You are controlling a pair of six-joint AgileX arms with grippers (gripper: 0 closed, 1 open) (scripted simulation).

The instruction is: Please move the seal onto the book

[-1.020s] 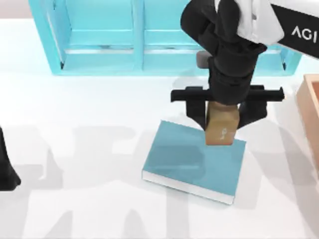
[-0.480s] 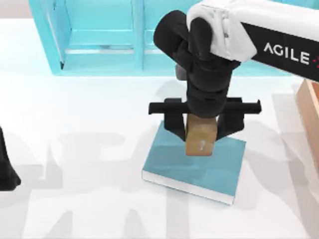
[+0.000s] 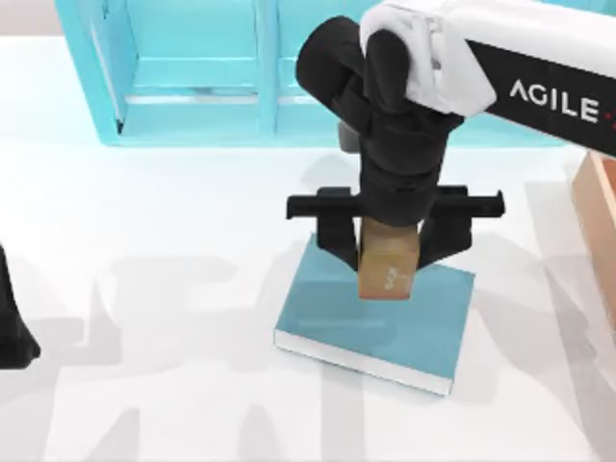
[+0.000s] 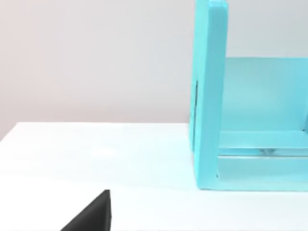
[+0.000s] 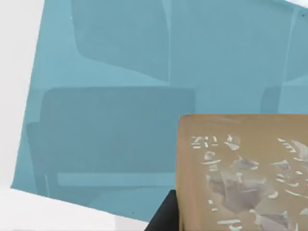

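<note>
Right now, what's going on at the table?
The right gripper holds the seal between its fingers, upright, over the teal book, which lies flat near the middle of the table. Whether the seal touches the cover cannot be told. The left arm sits parked at the table's left edge. A light-blue shelf unit stands at the back.

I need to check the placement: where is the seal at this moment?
In the top view, the seal is right of the table's centre, held between the fingers of the right gripper over the far part of the book.
</note>
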